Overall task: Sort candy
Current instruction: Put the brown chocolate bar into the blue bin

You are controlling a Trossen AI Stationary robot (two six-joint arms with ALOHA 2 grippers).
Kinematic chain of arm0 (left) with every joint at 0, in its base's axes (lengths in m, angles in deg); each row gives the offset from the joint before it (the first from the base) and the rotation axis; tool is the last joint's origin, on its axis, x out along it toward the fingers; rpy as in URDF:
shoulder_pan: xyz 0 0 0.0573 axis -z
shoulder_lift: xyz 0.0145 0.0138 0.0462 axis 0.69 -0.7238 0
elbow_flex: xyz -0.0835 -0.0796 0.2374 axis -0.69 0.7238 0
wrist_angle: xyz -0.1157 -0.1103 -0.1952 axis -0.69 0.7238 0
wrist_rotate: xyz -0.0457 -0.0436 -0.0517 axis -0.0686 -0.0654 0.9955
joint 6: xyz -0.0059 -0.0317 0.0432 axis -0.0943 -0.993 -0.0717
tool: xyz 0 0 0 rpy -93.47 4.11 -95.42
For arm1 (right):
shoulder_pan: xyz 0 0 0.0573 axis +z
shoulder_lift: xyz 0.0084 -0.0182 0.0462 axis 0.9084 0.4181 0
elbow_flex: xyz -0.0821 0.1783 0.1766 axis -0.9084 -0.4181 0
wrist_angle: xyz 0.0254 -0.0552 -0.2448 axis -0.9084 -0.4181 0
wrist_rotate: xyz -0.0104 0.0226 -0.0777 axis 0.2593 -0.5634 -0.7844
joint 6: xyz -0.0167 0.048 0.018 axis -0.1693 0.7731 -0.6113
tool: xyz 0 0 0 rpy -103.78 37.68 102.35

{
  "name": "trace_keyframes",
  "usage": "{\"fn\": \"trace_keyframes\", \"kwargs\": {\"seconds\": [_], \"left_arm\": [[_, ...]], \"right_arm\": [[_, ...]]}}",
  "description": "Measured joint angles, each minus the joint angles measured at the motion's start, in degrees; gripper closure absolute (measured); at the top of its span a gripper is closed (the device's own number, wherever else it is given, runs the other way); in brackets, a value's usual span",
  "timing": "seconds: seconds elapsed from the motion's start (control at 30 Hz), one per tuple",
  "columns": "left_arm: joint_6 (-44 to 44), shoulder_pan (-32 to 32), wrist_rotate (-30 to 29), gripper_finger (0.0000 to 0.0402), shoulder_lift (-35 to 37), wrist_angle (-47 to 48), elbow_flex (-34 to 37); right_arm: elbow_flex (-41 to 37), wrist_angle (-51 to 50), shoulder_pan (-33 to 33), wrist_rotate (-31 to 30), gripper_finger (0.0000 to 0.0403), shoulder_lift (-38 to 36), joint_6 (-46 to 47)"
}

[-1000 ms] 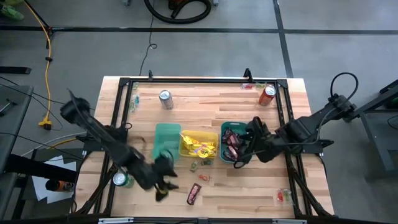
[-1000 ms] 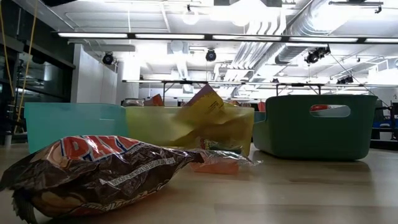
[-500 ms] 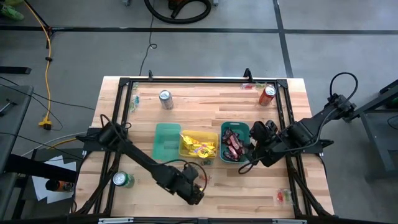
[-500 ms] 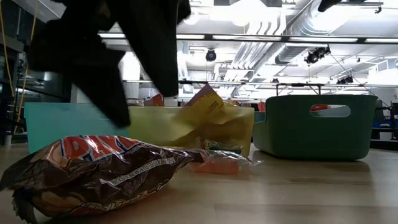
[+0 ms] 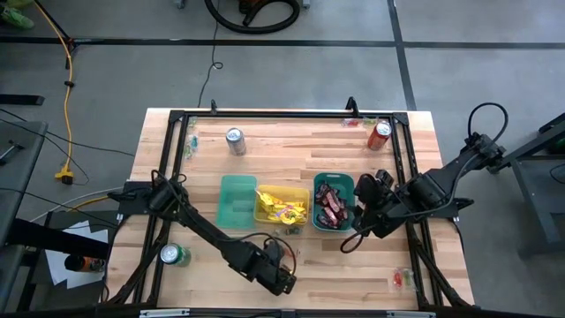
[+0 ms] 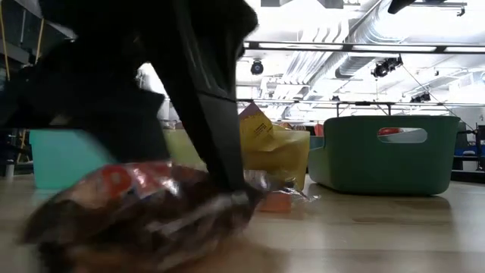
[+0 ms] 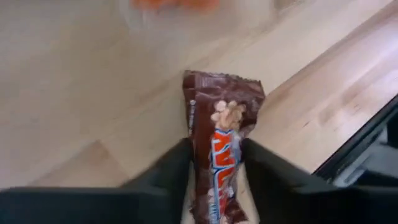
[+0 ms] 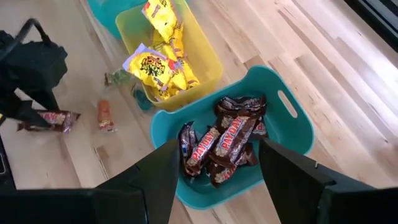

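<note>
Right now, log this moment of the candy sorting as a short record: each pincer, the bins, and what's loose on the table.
left pincer: at the table's near edge, fingers either side of a brown-and-red bar lying on the wood
right pincer: open, above the teal bin of brown-and-red bars
yellow bin: holds yellow packets
loose pieces: a small orange sweet on the wood beside the yellow bin

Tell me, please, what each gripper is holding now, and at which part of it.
The left gripper straddles the brown candy bar near one end; a firm hold cannot be told. The right gripper holds nothing, above the bin of bars.
</note>
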Motion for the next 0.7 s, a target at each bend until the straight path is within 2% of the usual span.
{"fn": "trace_keyframes", "kwargs": {"seconds": [0.07,0.1,0.23,0.3,0.4,0.53,0.7], "left_arm": [[0.8,0.4,-4.2,0.0363,1.5,-1.7,0.0],[1.1,0.7,-7.0,0.038,2.7,-1.7,0.0],[5.9,0.5,-14.0,0.039,9.6,-0.2,0.0],[11.9,-0.8,-17.5,0.0397,13.6,-0.3,0.0],[22.5,-5.0,-21.3,0.0398,18.4,-1.5,-0.2],[36.8,-12.7,-20.3,0.04,19.5,-6.6,-0.1],[49.6,-21.9,-12.0,0.04,16.4,-17.1,-0.1]], "right_arm": [[0.0,0.0,0.4,0.0,0.0187,0.0,-0.9],[0.0,0.0,0.7,0.0,0.0187,0.0,-1.3],[0.0,0.4,3.1,0.1,0.0187,0.0,-4.2],[0.0,0.4,4.7,-0.7,0.0187,0.0,-4.9],[0.0,0.4,6.9,-5.1,0.0187,0.0,-3.3],[0.0,0.5,8.2,-10.3,0.0187,0.0,-0.7],[0.0,2.4,7.2,-13.4,0.0187,0.0,1.5]]}}
